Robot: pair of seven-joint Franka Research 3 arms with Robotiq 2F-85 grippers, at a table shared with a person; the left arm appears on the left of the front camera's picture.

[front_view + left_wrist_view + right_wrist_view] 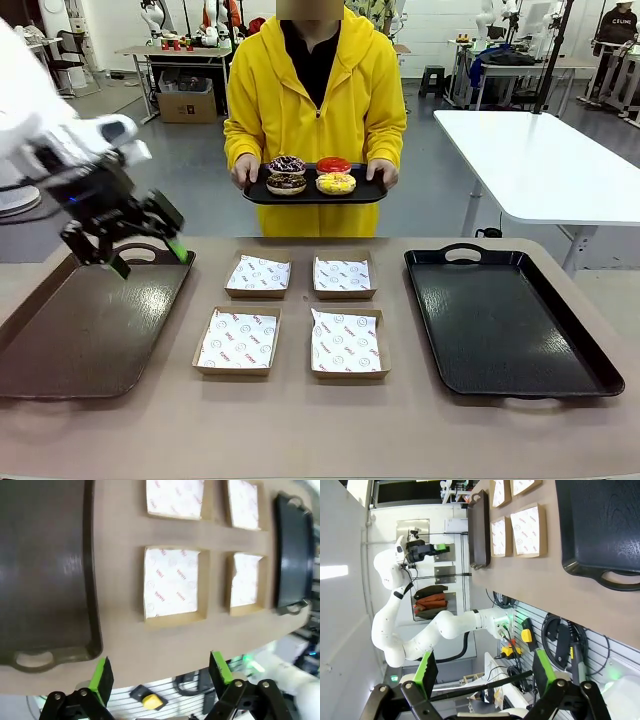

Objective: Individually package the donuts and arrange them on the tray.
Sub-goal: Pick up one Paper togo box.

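Across the table a person in a yellow hoodie holds a small black serving tray (262, 197) with the donuts on it: a dark sprinkled one (287, 164), a chocolate-brown one (286, 184), a red one (333, 165) and a yellow one (336, 184). My left gripper (150, 260) hangs open and empty over the far corner of a brown tray (80, 330). In the left wrist view its gripper (161, 672) stands open above the table's edge. The right gripper (485, 672) is open, off the table, beside a black tray (600, 525).
Several paper-lined cardboard boxes (239, 340) lie in the middle of the table, between the brown tray and the large black tray (500, 320). A white table (540, 160) stands behind at the right. The left arm (420, 550) shows far off in the right wrist view.
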